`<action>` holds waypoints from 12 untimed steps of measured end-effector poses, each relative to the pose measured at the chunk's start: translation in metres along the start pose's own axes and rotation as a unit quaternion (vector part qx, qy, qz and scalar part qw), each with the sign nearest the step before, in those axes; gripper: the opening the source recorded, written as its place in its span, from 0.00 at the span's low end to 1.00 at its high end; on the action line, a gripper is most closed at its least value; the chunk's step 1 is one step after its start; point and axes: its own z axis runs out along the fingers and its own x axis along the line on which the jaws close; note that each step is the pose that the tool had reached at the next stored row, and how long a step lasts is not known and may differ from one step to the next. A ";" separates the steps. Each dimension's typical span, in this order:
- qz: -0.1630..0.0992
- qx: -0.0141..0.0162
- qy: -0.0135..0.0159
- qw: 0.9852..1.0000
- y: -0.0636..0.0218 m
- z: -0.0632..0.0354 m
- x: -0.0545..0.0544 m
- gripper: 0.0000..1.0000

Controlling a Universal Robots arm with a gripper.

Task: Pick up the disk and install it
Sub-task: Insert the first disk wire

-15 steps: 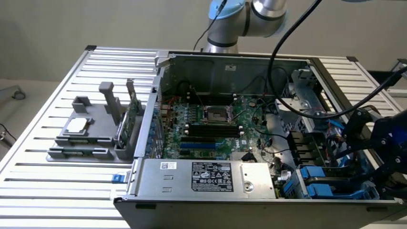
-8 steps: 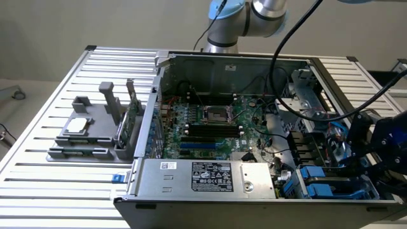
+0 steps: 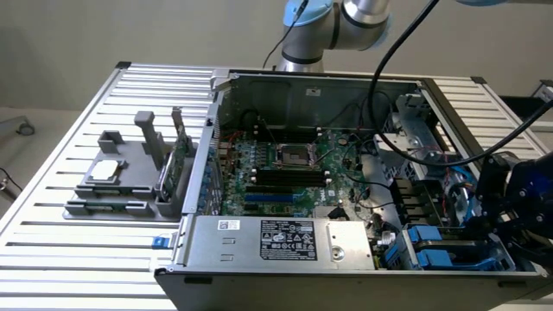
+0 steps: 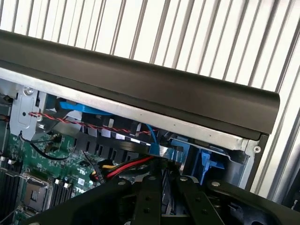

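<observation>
Apparently at the grasp step, judged from the pose alone: claw (image 4: 163,177) down in the drive-bay corner of the open computer case (image 3: 311,84), toward the desk's (image 3: 52,214) near edge on the exterior view's right. Closed or nearly so; cannot tell whether pressed together or pinching something. Seems to be right at the disk (image 3: 434,257), which sits in its blue carrier inside that bay. Cannot tell whether loose there or already fully seated.

Calls, as a judgement, for a firm and centred hold and a straight path along the bay without tilting, because of the tight walls on both sides.

Around the bay: red and black twisted wires (image 4: 79,122) and a red-yellow cable bundle (image 4: 124,164) just beside, easy to catch. Thick black cable (image 3: 389,116) hanging across the case above the motherboard (image 3: 285,172). Black case rim (image 4: 140,79) close by the claw. Near the desk's edge on the exterior view's left, well apart: grey fixture (image 3: 121,194) with a small silver chip (image 3: 105,170) and an upright green card (image 3: 182,155).
</observation>
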 end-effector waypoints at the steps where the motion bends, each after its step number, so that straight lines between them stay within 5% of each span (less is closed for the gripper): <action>1: 0.003 -0.001 0.000 1.000 0.0000 0.0000 0.000 0.17; 8: 0.010 -0.002 0.000 1.000 -0.0022 -0.0040 0.001 0.17; 12: 0.012 0.000 0.000 1.000 -0.0041 -0.0051 0.002 0.17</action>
